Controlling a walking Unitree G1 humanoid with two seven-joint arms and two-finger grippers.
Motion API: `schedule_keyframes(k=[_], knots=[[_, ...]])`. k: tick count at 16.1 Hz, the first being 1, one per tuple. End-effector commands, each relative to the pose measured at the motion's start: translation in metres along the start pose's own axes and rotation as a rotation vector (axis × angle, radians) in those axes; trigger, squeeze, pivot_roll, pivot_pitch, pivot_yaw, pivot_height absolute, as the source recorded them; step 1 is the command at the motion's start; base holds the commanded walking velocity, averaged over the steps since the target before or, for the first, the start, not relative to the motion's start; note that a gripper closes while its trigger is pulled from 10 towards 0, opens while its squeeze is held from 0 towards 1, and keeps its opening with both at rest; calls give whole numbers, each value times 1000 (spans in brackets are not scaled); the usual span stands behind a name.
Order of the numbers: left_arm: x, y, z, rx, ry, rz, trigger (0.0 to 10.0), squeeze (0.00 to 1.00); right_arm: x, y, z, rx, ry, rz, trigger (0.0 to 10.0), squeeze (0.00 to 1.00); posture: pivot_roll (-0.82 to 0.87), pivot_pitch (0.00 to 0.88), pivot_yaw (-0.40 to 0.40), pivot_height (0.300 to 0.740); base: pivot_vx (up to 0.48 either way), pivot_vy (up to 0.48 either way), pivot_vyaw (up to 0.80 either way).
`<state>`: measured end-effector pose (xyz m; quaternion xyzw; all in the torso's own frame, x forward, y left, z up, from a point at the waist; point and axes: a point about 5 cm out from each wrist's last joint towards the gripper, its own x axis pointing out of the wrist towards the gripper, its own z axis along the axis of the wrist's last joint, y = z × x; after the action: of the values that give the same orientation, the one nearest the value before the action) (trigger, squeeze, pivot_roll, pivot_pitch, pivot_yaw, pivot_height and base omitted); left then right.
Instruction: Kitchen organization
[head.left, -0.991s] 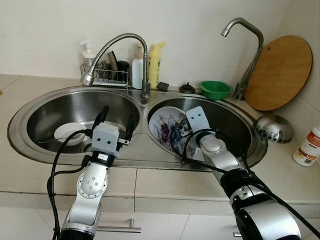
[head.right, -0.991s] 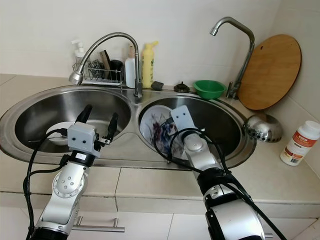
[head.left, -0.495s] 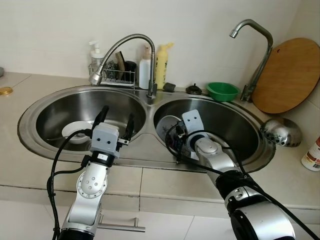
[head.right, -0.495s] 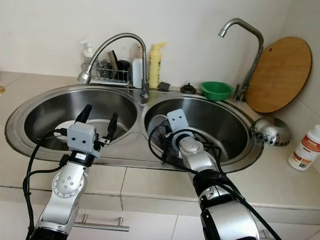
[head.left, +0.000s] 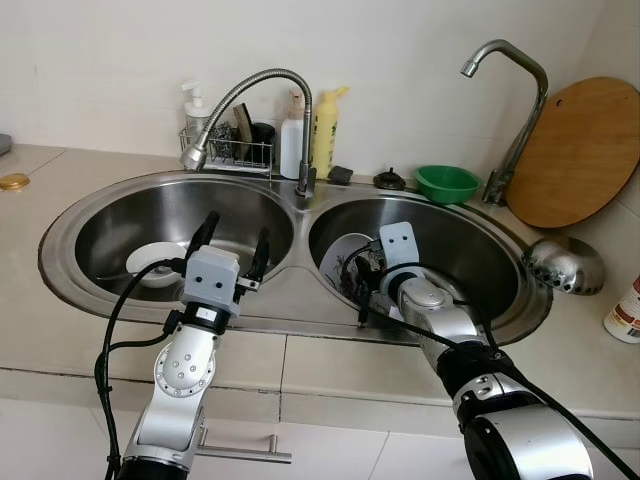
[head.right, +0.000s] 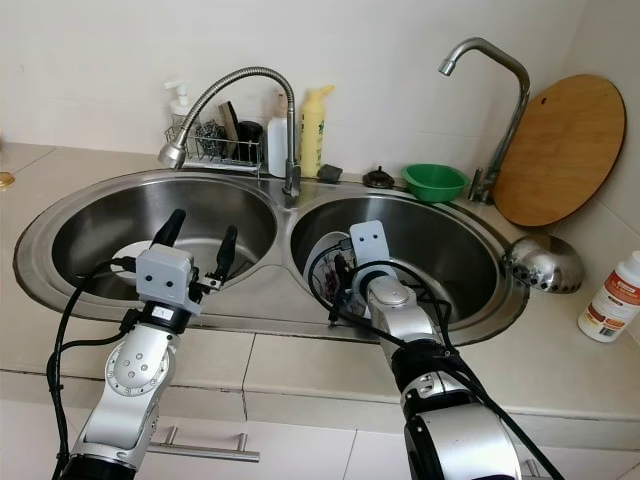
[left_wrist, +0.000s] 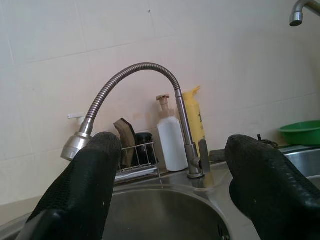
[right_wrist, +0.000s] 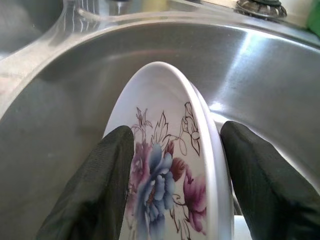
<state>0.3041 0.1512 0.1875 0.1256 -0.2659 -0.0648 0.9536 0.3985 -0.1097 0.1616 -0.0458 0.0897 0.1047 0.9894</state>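
Since a second ago the floral plate (right_wrist: 165, 165) has gone from leaning face-up, wide and open to view in the right basin (head.left: 470, 250), to standing nearly on edge, so far less of its painted face shows from the head cameras; the right gripper (right_wrist: 175, 150) has stayed on it. The head camera has also swung a little left, bringing more of the left counter (head.left: 30, 170) into view.

Nearest, the left gripper (head.left: 233, 245) hovers over the near rim of the double sink (head.left: 290, 320), its two black fingers spread apart and holding nothing. In the left basin (head.left: 120, 215) beyond it lies a small white dish (head.left: 155, 262).

In the right basin the right gripper's fingers straddle the plate, one against the flowered face and one against the back, clamped on its rim. The plate stands near the basin's left wall, tilted steeply.

Farther back, a flexible gooseneck faucet (head.left: 255, 85) arches over the divider. Behind it sit a wire caddy (head.left: 230, 155), a white pump bottle (head.left: 293, 145) and a yellow bottle (head.left: 325, 130). To the right are a green bowl (head.left: 446, 182), a second tall tap (head.left: 510, 90), a round wooden cutting board (head.left: 570, 150) leaning on the wall, and a metal strainer ladle (head.left: 565, 265) on the counter.
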Motion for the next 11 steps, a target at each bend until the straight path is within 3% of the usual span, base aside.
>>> schedule_keyframes(k=[1, 6, 9, 11], knots=[[-1, -3, -2, 11, 15, -24, 10000, 0, -2, -5, -4, 143, 0, 27, 10000, 1000, 34, 0, -85, 740, 0, 0, 0], [-2, -4, -4, 10, 22, -28, 10000, 0, -6, -6, -8, 439, -11, 94, 10000, 1000, 27, 0, -80, 740, 0, 0, 0], [-2, -4, -4, 9, 23, -29, 10000, 0, -7, -16, -8, 434, -28, 37, 10000, 1000, 25, 0, -77, 740, 0, 0, 0], [-1, -4, -4, 11, 23, -29, 10000, 0, -8, -30, -3, 493, -64, -43, 10000, 1000, 23, 0, -76, 740, 0, 0, 0]])
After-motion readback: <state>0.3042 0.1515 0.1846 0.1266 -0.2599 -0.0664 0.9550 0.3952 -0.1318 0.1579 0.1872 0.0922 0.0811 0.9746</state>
